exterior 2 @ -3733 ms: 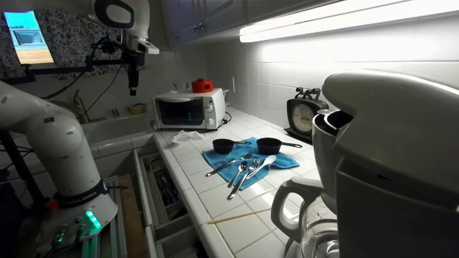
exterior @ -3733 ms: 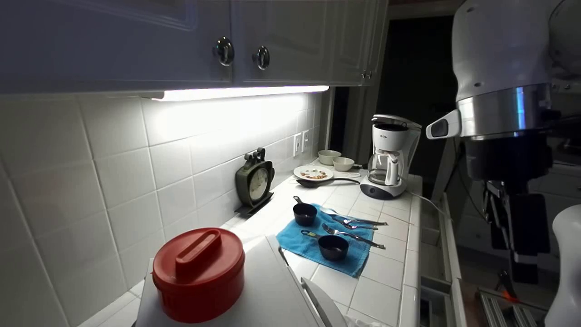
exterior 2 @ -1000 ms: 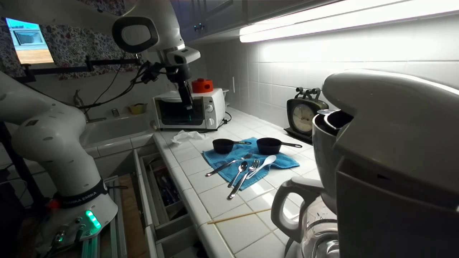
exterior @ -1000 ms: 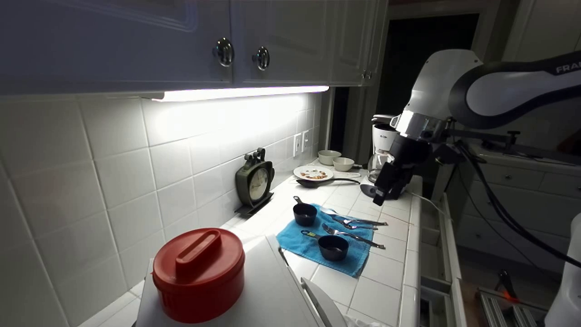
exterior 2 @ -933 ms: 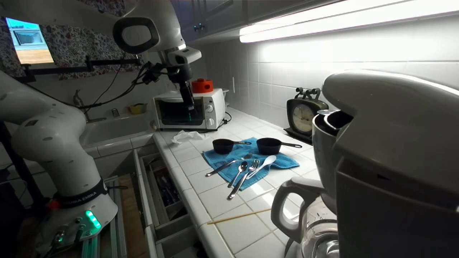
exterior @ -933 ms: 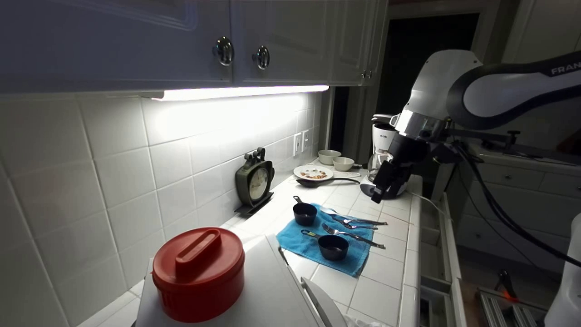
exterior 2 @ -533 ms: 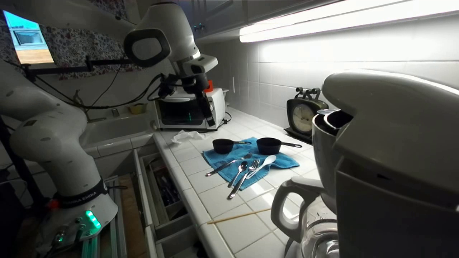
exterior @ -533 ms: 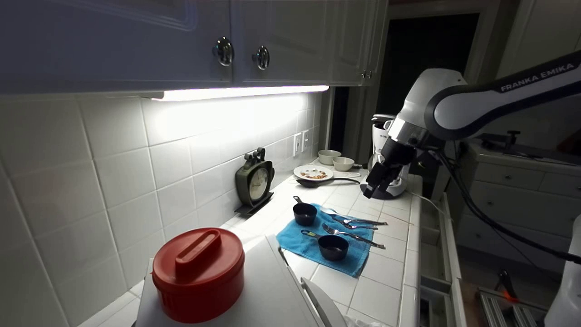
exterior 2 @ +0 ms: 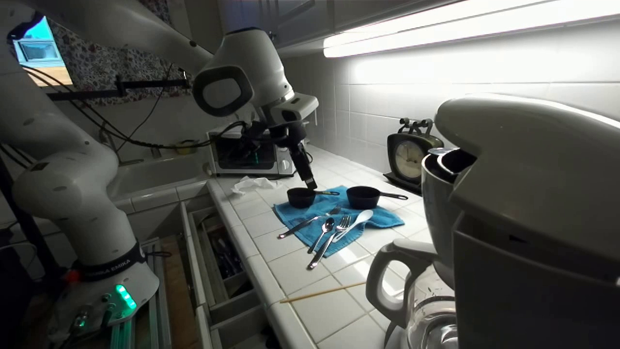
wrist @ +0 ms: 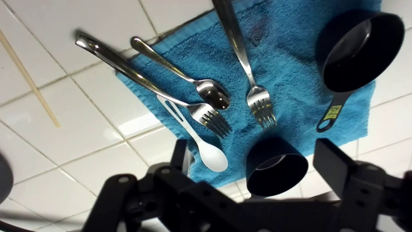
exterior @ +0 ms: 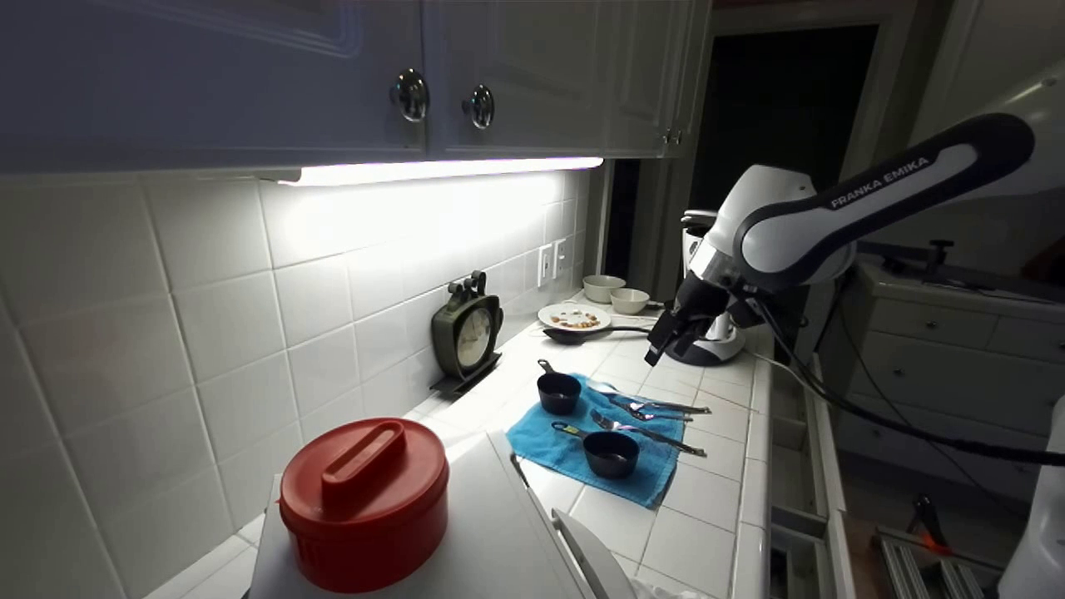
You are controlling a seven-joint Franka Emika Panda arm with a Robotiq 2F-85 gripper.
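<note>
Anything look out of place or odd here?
Yes. A crumpled white sheet, paper or plastic, lies before the white toaster oven like litter. A thin tan wooden stick lies alone on square white tiles, away from the silver metal cutlery on the rumpled blue cloth towel.

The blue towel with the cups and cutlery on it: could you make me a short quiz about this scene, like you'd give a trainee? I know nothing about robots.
1. Multiple choice: how many metal forks lie on the blue towel?
A) one
B) two
C) four

2. True or false: the gripper is clamped on the white plastic spoon.

3. Fill in the missing word: one black measuring cup bears a ____ label.

Key:
1. B
2. False; the gripper's jaws stand open and hold nothing.
3. yellow
</note>
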